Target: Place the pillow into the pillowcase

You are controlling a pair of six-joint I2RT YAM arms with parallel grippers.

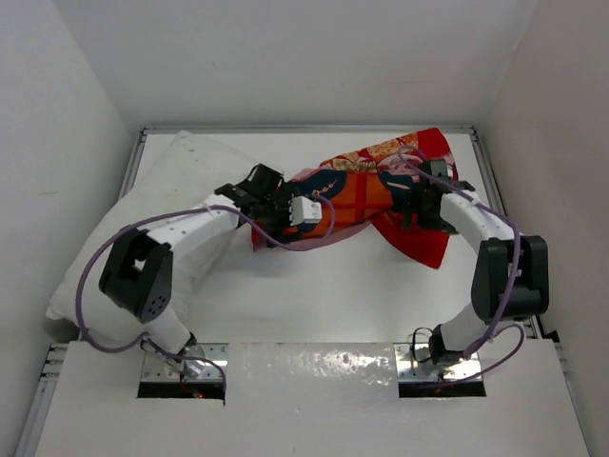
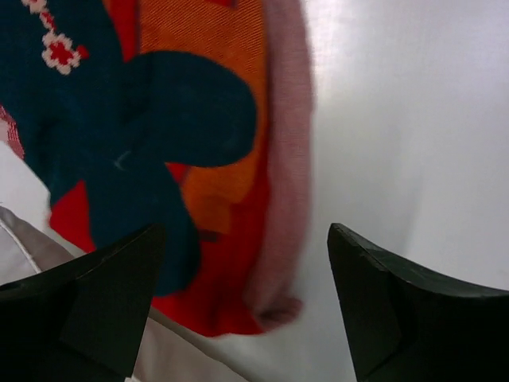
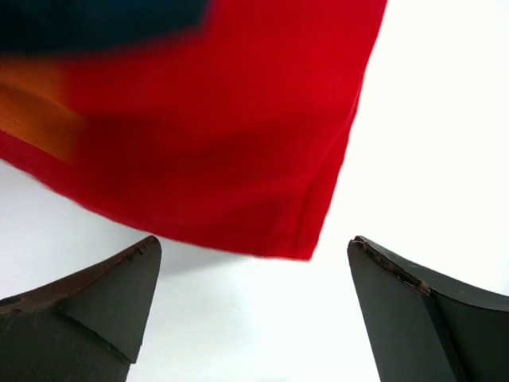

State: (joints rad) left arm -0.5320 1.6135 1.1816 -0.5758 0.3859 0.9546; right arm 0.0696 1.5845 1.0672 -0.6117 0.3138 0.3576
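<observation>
Your pillow (image 1: pixel 181 176) lies at the table's (image 1: pixel 314 286) ten o'clock, a big white slab running diagonally from the far left corner down towards eight o'clock, and your left arm stretches right across it. The pillowcase (image 1: pixel 366 190) is bunched at about one o'clock, red with orange panels and dark teal shapes, its left end touching the pillow's right edge and a red flap trailing down towards four o'clock. Your left gripper (image 1: pixel 285 211) sits at the pillowcase's nine o'clock end, right where cloth meets pillow. From its wrist camera the left gripper (image 2: pixel 246 239) shows its jaws spread wide and pinching nothing, with the pillowcase (image 2: pixel 199 143) hanging beyond the fingers (image 2: pixel 103 302), a pinkish hem down its three o'clock side and bare table (image 2: pixel 406 119) past that. Your right gripper (image 1: pixel 416 202) is over the pillowcase's three o'clock end. Its wrist view has the right gripper (image 3: pixel 254 247) with jaws spread too, gripping nothing, and a plain red corner of the pillowcase (image 3: pixel 223 135) ends just at twelve o'clock of the gap, above white table (image 3: pixel 429 119).
</observation>
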